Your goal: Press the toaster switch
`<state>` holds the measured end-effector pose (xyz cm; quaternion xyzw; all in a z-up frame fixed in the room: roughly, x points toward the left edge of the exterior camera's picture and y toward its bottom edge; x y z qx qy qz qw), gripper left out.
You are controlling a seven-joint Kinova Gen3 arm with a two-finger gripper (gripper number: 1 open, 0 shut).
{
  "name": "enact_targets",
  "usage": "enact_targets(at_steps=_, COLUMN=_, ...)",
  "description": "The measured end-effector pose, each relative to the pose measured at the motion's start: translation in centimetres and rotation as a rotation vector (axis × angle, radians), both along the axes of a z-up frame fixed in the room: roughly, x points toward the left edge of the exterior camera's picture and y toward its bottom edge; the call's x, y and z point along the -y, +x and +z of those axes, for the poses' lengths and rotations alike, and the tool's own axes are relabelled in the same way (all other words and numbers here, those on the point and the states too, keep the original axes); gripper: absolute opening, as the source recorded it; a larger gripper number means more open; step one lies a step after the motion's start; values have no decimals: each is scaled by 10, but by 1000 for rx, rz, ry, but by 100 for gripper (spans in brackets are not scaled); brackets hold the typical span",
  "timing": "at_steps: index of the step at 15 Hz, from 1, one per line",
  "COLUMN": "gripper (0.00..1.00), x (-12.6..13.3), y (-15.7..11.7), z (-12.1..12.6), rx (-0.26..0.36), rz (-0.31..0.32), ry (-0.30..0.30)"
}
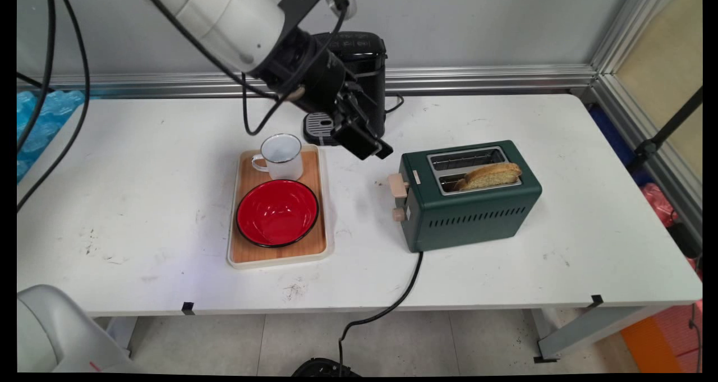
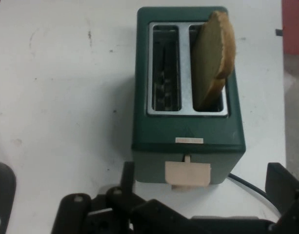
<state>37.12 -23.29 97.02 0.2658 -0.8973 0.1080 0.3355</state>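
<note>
My hand hangs above the counter, between the tray and the toaster, with its fingers spread apart and nothing between them. In the main view it sits just left of the toaster's lever, near it but not touching. The toaster has two slots: the far one is empty, and the near one holds a slice of toast leaning up out of it towards the right end. A black cord runs from the toaster over the counter's near edge. On the tray stand a white mug, which looks empty, and in front of it a red bowl, also empty. Behind my hand stands a black coffee machine against the wall.

In the hand view my hand is wide open, one finger on the left and the other at the right edge, with the lever between them and just beyond. The toaster lies straight ahead. Its left slot is empty; the toast stands in the right slot, tilted.
</note>
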Motion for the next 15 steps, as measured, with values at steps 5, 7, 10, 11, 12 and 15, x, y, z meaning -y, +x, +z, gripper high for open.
enact_targets(at_steps=5, gripper=0, x=3, y=-3, z=-25, rx=9, rz=7, ry=-19)
enact_targets(at_steps=7, gripper=0, x=5, y=-6, z=-34, rx=11, rz=7, ry=-20)
enact_targets(at_steps=10, gripper=0, x=7, y=-10, z=-47, rx=17, rz=7, ry=-14)
enact_targets(at_steps=11, gripper=0, x=8, y=-12, z=-51, rx=20, rz=7, ry=-12)
enact_targets(at_steps=12, gripper=0, x=9, y=-13, z=-55, rx=23, rz=7, ry=-10)
enact_targets(at_steps=15, gripper=0, x=12, y=-17, z=-67, rx=33, rz=1, ry=-2)
